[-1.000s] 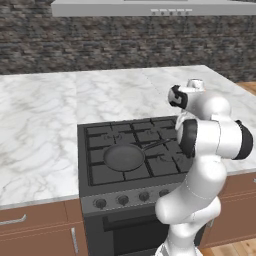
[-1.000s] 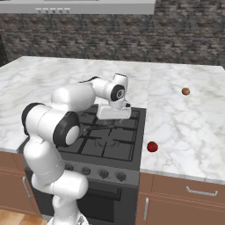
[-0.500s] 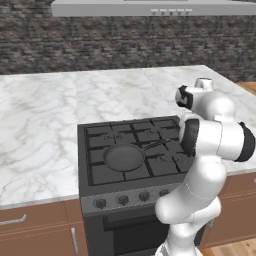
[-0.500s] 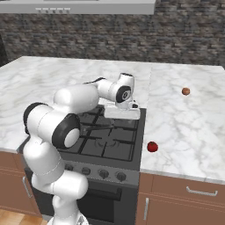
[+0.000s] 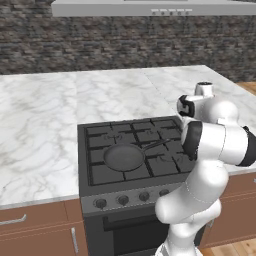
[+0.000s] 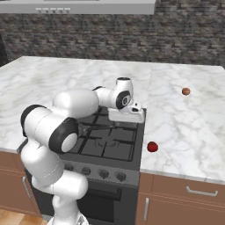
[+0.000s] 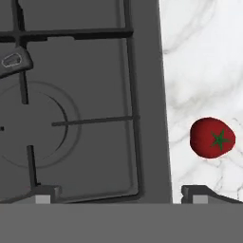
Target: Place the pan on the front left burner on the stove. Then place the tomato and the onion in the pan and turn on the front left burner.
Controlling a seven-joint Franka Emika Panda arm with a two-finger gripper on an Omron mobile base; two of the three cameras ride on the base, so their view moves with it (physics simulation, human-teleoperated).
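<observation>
1. Underneath me, the marble desk (image 6: 184, 127) surrounds the stove (image 5: 131, 150).
2. Now the pan (image 5: 124, 157) sits on the front left burner (image 5: 111, 160).
3. My claw (image 7: 121, 194) hangs wide, holding nothing, over the stove's right edge.
4. Beside that edge lies the tomato (image 7: 212, 138); the onion (image 6: 186, 91) lies farther back.

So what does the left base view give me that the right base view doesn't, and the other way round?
Left base view: the pan sitting on the front left burner, empty, its handle angled back and to the right toward the arm.

Right base view: the tomato on the counter just right of the stove's front corner, the onion farther back on that counter, and the open pincer above the stove's right edge.

Both: the stove, the marble counter around it, and the arm.
</observation>
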